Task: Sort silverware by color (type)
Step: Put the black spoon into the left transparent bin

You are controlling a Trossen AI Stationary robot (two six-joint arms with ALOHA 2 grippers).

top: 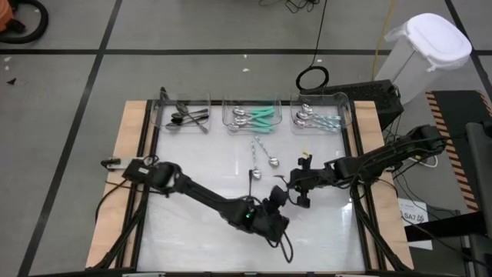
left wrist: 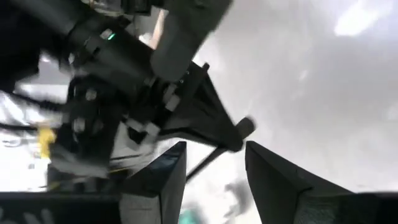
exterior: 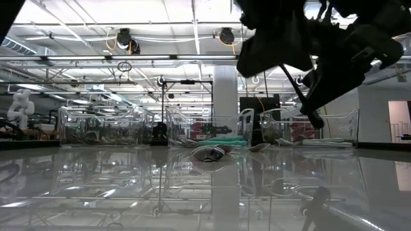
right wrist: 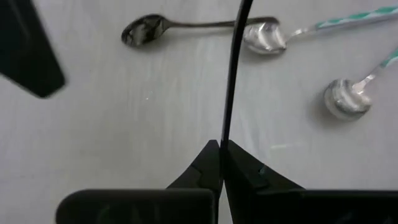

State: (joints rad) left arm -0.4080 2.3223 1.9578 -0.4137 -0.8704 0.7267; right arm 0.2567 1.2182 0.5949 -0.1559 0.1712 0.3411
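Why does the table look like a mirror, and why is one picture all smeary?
In the low view the glossy table mirrors the ceiling lights. In the left wrist view the right gripper close ahead is smeared by blur. The right wrist view shows the loose spoons fairly sharply.

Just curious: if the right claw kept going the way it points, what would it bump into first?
Probably the left gripper, just ahead of the right gripper, which pinches a thin dark utensil. Their relative heights are unclear.

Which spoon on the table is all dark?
The dark spoon lying crosswise, bowl away from the others. The two beside it have shiny silver bowls and striped pale-blue handles.
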